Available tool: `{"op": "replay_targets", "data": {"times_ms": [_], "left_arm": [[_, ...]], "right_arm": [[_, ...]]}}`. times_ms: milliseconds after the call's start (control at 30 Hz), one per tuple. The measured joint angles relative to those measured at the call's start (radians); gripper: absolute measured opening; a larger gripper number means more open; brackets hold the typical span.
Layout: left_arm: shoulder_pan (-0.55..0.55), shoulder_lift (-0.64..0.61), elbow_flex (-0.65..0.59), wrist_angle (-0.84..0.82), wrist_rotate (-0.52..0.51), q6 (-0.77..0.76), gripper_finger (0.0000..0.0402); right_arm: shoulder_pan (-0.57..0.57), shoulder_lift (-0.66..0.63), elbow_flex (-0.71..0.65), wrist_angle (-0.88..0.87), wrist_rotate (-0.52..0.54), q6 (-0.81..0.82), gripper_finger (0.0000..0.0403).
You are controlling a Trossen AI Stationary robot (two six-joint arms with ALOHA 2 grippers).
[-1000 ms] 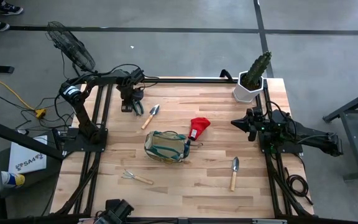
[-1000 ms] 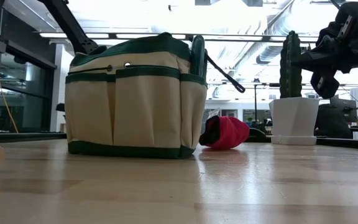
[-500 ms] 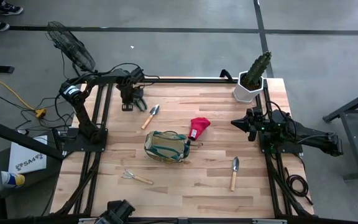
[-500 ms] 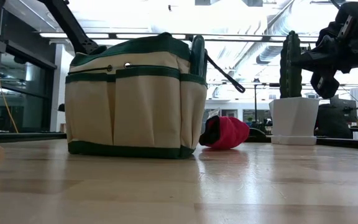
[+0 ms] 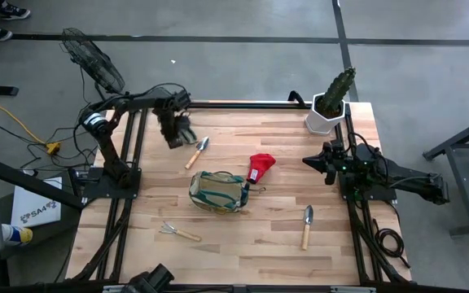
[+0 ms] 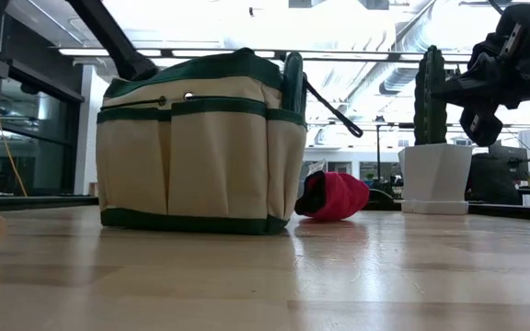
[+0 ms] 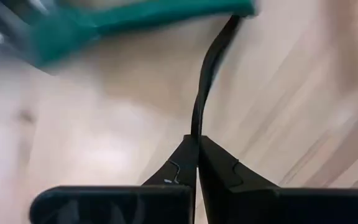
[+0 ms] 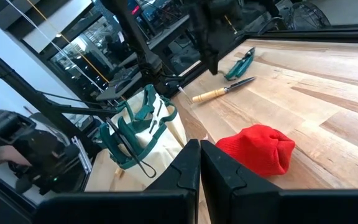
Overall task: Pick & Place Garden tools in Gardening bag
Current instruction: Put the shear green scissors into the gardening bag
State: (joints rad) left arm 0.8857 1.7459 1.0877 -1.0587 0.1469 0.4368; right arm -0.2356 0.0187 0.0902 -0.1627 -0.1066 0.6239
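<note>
Gardening bag [image 5: 218, 191] sits mid-table, mouth up. Left gripper [image 5: 174, 130] is up-left of the bag, jaws fully shut on the thin dark loop of the green-handled pruning shears [image 8: 240, 63]; the shears hang loosely from it. Judgement: lift clear, carry slowly over the bag opening to limit swing, release low. Right gripper [image 5: 320, 163] waits right of the bag, jaws shut, empty. Red glove [image 5: 260, 167] lies just right of the bag, trowel [image 5: 197, 152] above it.

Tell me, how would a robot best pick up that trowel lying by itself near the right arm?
Probably by the wooden handle of the trowel, coming straight down from above. It lies flat on the table with bare wood on both sides, so fingers could straddle the narrow, straight handle more easily than the flat blade.
</note>
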Motion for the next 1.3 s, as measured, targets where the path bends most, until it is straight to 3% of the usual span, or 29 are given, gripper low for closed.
{"op": "replay_targets", "data": {"times_ms": [600, 833, 1300], "left_arm": [[0.001, -0.424, 0.031, -0.067, 0.033, -0.094, 0.0000], [-0.048, -0.589, 0.031, -0.052, 0.046, -0.111, 0.0000], [-0.174, -0.742, 0.032, 0.026, -0.015, -0.253, 0.0000]], "right_arm": [[0.000, 0.000, 0.000, -0.006, 0.000, 0.000, 0.0004], [0.000, 0.000, 0.000, -0.007, 0.000, 0.000, 0.0004], [0.000, 0.000, 0.000, -0.007, 0.000, 0.000, 0.0004]]}}
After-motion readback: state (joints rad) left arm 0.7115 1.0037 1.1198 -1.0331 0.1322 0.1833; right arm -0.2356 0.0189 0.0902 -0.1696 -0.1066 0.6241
